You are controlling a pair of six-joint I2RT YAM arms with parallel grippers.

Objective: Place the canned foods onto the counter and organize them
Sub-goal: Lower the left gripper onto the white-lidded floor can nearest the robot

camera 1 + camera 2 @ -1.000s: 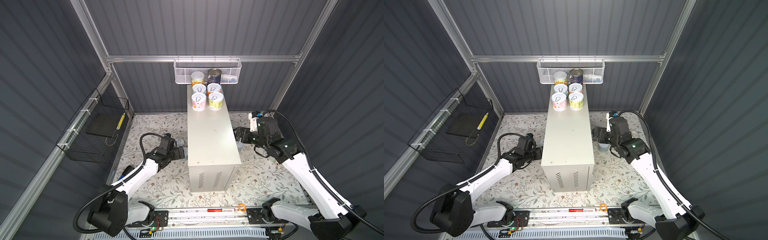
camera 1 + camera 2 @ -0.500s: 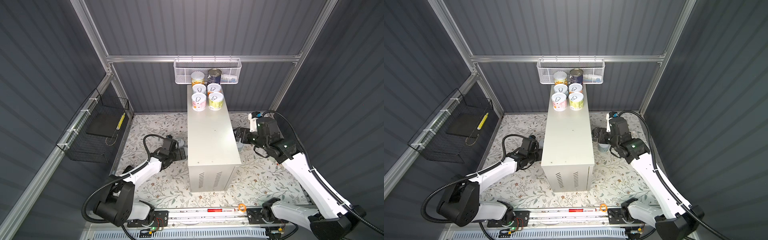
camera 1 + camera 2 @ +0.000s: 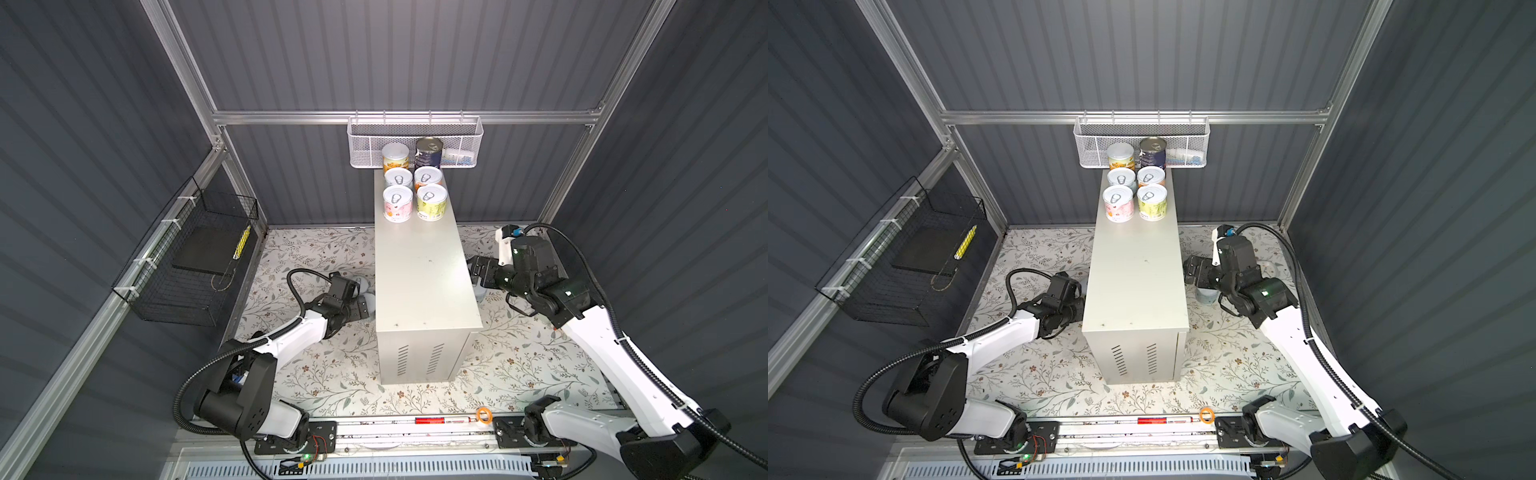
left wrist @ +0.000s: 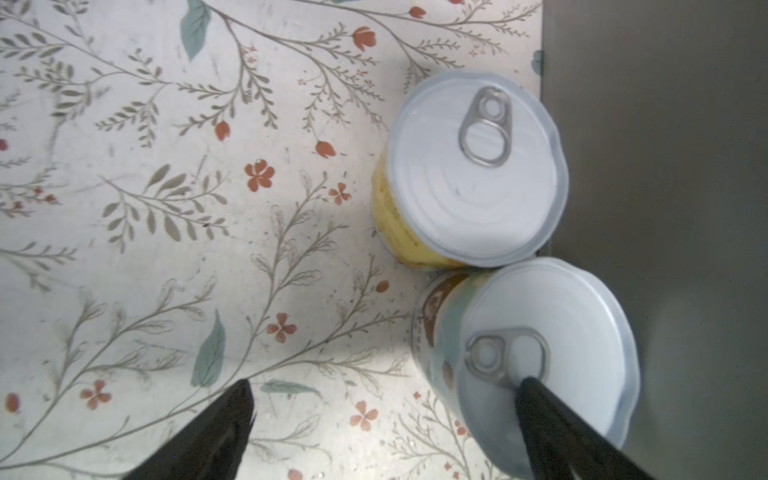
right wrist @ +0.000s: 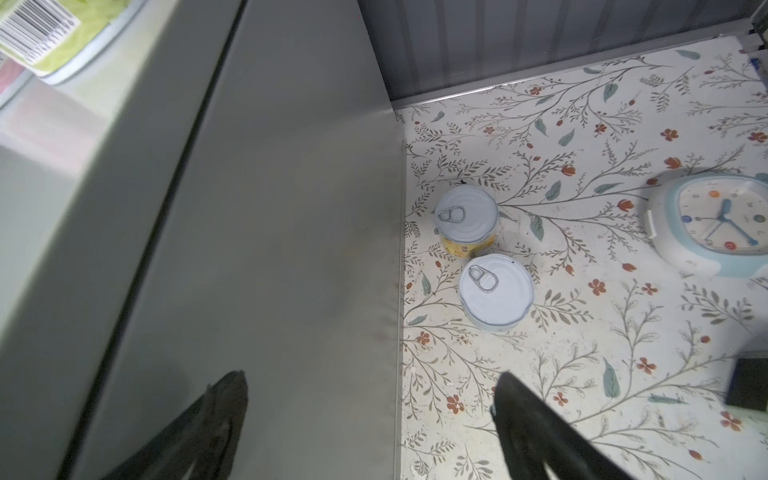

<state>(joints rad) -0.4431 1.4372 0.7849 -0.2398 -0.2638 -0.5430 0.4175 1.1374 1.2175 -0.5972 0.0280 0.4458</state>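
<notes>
The counter [image 3: 424,282] [image 3: 1133,274] stands mid-floor, with several cans at its far end, among them a pink can [image 3: 397,203], a yellow-green can [image 3: 432,202] and a taller navy can [image 3: 429,151]. My left gripper [image 4: 382,395] [image 3: 359,308] is open, low at the counter's left side. A yellow-labelled can [image 4: 478,166] and a pale blue can [image 4: 540,353] stand there against the counter, one finger hanging over the blue can's lid. My right gripper [image 5: 370,386] [image 3: 476,268] is open and empty, high at the counter's right edge. Below it stand a yellow can [image 5: 466,218] and a pale can [image 5: 496,291].
A white and blue clock [image 5: 715,224] lies on the floral floor to the right of the counter. A white mesh basket [image 3: 415,141] hangs on the back wall just behind the cans. A black wire basket [image 3: 187,270] hangs on the left wall.
My left arm has shifted at the elbow, but its gripper is still at about the same spot along the counter's left side. The right arm has barely moved.
</notes>
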